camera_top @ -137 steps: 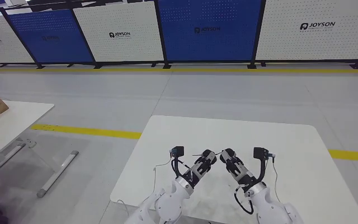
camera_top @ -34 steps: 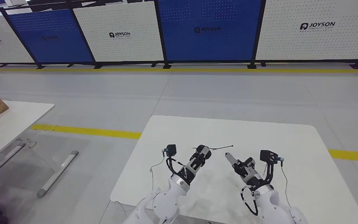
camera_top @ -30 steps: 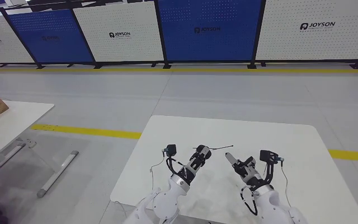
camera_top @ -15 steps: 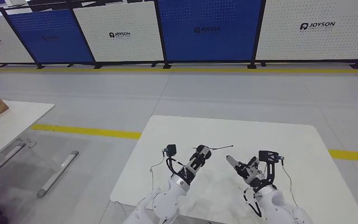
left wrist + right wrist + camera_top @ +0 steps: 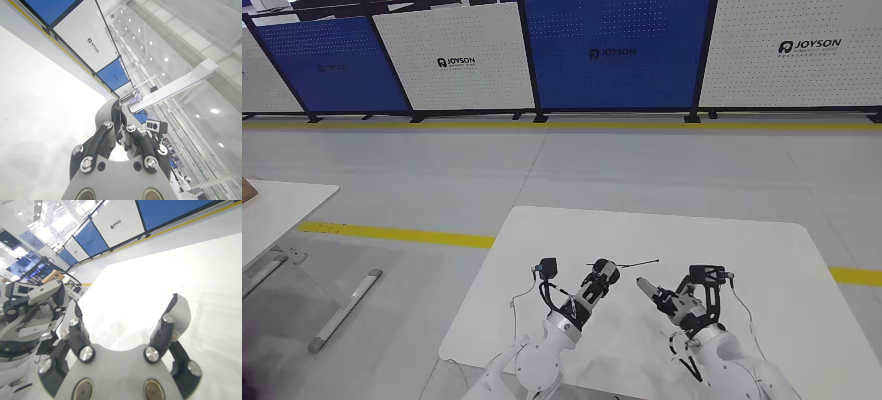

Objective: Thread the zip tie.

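Observation:
A thin black zip tie (image 5: 638,265) is pinched in my left gripper (image 5: 604,270), which is shut on it above the white table (image 5: 742,240). Its free tail sticks out to the right, level over the table. In the left wrist view the strap (image 5: 120,118) runs as a dark line between the closed fingertips (image 5: 105,111). My right gripper (image 5: 650,292) is just right of the left one and a little below the tail, open with nothing in it. In the right wrist view its fingers (image 5: 178,306) stand wide apart, and the left gripper (image 5: 43,302) sits close beside them.
A faint clear rectangular sheet (image 5: 217,313) lies flat on the table beside the right gripper. The table's far half is bare white surface. A second table (image 5: 282,210) stands off to the left across the floor.
The right gripper has opened from a pointed, closed shape and shifted slightly left toward the zip tie's tail. The left gripper has kept still with the tie.

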Robot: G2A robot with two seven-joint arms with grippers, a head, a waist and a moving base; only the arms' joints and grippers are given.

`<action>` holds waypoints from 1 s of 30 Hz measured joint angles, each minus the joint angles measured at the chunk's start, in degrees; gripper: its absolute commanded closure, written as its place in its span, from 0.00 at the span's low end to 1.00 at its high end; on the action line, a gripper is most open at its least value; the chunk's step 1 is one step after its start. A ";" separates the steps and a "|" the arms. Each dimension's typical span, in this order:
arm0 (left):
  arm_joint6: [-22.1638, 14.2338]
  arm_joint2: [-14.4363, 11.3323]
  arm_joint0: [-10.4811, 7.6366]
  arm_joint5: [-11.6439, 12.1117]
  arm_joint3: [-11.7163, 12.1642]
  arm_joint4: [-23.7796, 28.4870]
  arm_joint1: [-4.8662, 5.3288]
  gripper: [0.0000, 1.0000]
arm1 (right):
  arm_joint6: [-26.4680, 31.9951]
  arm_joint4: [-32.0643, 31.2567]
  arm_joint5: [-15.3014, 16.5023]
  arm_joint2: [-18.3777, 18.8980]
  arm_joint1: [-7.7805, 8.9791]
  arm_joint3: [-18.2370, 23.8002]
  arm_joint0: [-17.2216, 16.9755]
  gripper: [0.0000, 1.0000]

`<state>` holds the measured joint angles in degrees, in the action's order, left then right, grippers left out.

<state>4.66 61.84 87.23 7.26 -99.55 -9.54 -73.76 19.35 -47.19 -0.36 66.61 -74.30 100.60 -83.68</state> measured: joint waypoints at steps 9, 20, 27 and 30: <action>-0.39 -0.21 0.01 0.37 -0.33 1.56 -0.10 1.00 | -0.23 -2.30 -0.14 -1.10 -0.13 -1.41 1.52 0.00; 4.08 -1.92 0.13 2.05 0.60 4.62 -0.85 1.00 | -0.23 -2.30 -0.13 -1.10 -0.13 -1.41 1.52 0.00; 4.88 -1.82 -0.20 1.80 0.82 4.37 -0.96 1.00 | -0.03 -2.14 0.70 -1.48 -0.16 -2.32 1.65 0.00; 5.26 -2.39 -0.82 1.66 1.47 4.28 -1.18 1.00 | 0.15 -3.37 1.27 -2.17 -0.20 -2.93 2.37 0.00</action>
<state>9.92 59.45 86.41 8.92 -98.08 -5.26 -74.95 19.49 -50.56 0.91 64.43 -74.50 97.67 -81.31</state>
